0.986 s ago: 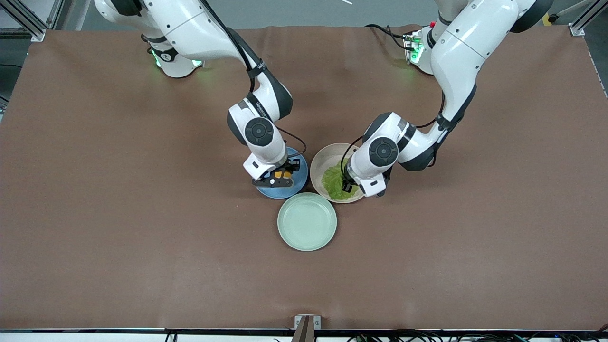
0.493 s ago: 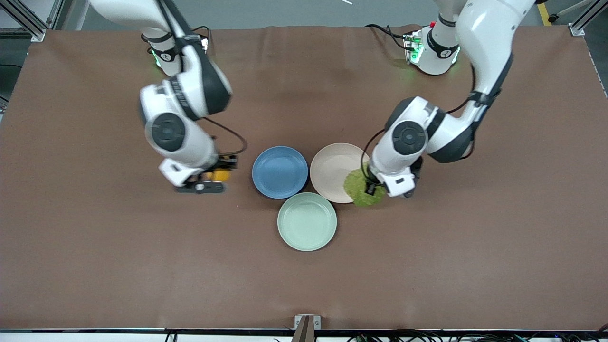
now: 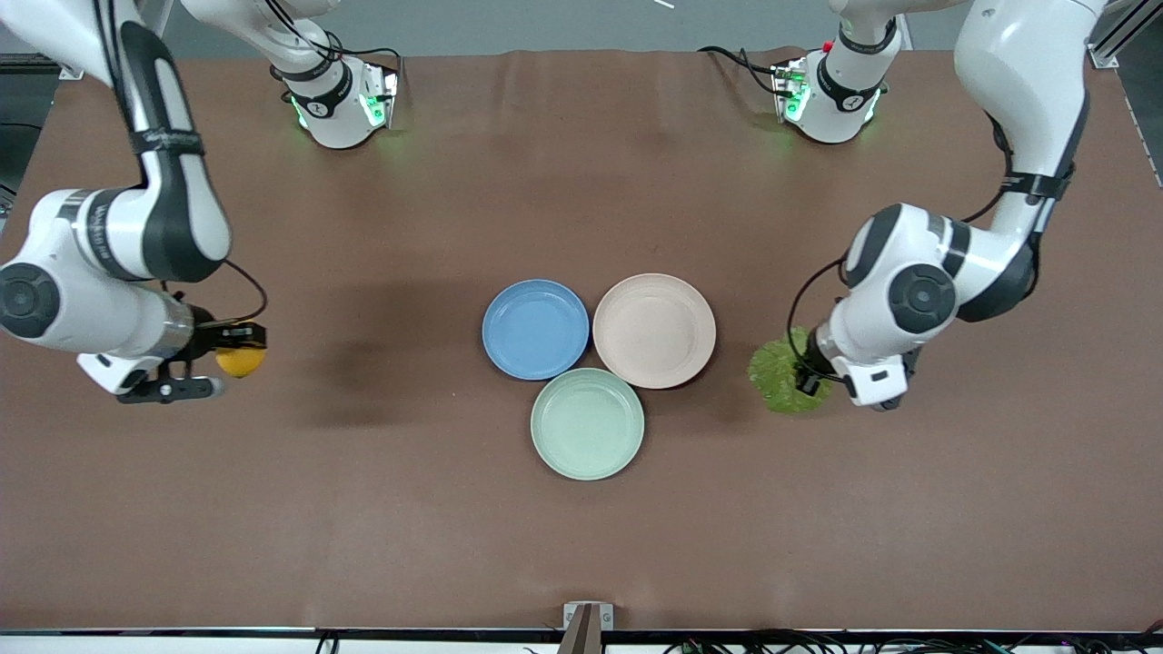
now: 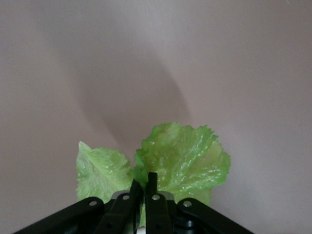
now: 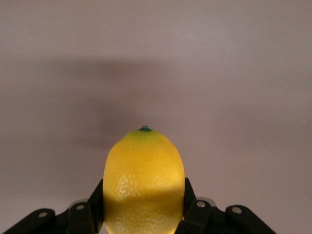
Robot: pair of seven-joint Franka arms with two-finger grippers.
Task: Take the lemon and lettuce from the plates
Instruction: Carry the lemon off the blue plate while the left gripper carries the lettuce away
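My right gripper is shut on the yellow lemon and holds it above the bare table toward the right arm's end; the lemon fills the right wrist view between the gripper's fingers. My left gripper is shut on the green lettuce and holds it over the table toward the left arm's end, beside the beige plate. In the left wrist view the lettuce hangs from the closed gripper. The blue plate and the beige plate lie side by side mid-table.
A pale mint-green plate lies nearer the front camera, touching both other plates. The brown table cover spreads wide on all sides. The arms' bases stand along the table edge farthest from the front camera.
Both arms swung outward from the plates: the right gripper carried the lemon toward its end of the table, the left gripper carried the lettuce off the beige plate toward its end.
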